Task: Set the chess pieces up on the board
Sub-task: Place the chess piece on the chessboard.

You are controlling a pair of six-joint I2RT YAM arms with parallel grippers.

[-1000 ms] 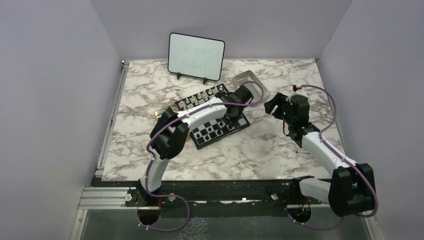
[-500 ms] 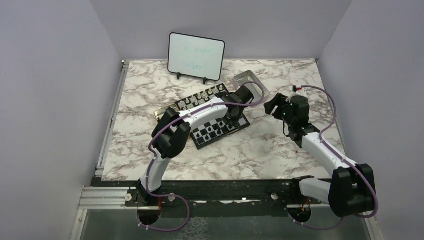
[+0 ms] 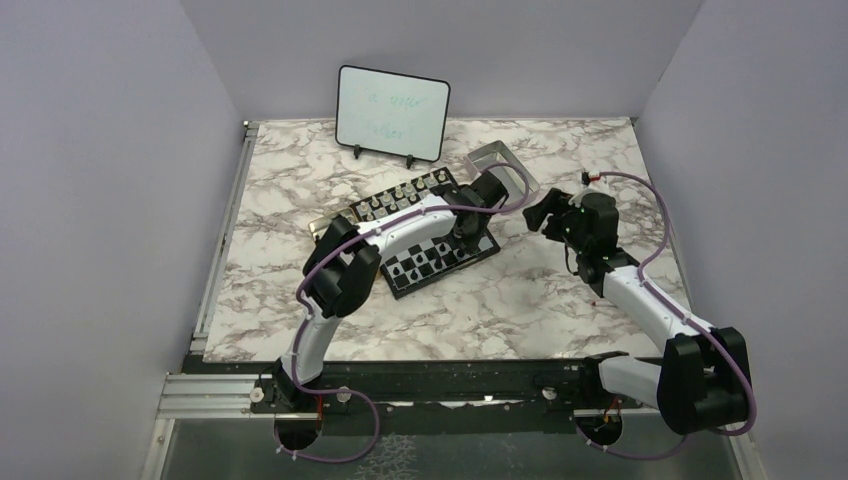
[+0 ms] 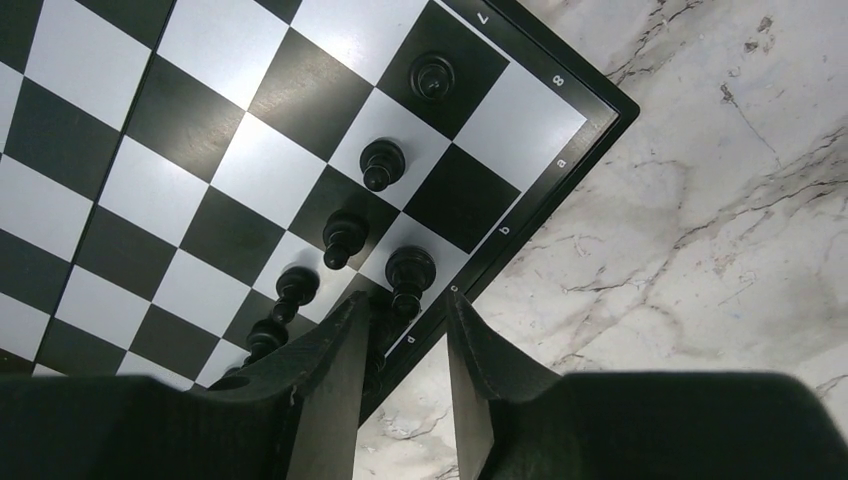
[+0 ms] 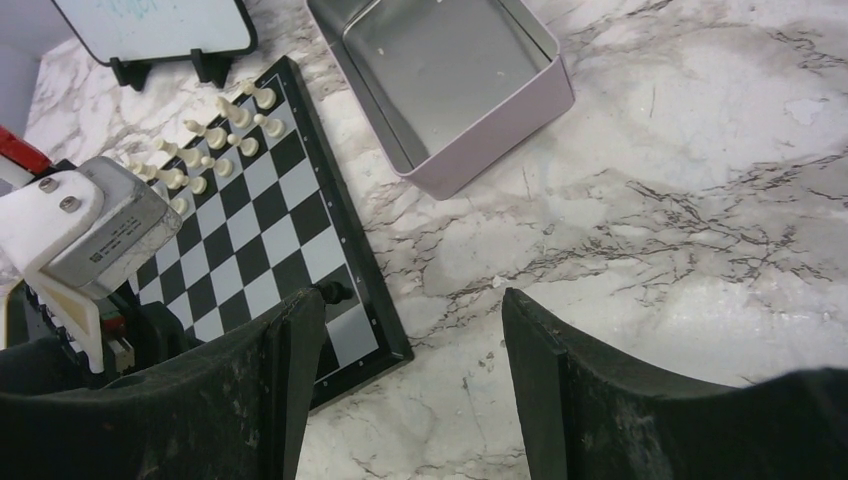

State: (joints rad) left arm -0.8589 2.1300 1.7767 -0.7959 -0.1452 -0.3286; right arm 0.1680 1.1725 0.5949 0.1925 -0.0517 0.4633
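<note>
Top view: the left pincer (image 3: 468,228) hangs over the small black-and-white checked chessboard (image 3: 445,272). The right pincer (image 3: 545,215) hovers off it, above the marble counter (image 3: 500,310).
Left wrist: jaws slightly apart, seemingly gripping nothing. Tiny black chess figures (image 4: 411,272) stand just ahead of its tips.
Right wrist: jaws wide, empty, with the board to its left.
Handling: likely light, rigid, slick and easily tipped. Pinch the neck from above.

On my left wrist feed I read the board's (image 4: 530,197) black rim: the digits 7 and 8 along one edge, the letters a, b and d along the next. The whiteboard (image 3: 392,112) carries faint green handwriting, possibly two lines, too blurred to read.
</note>
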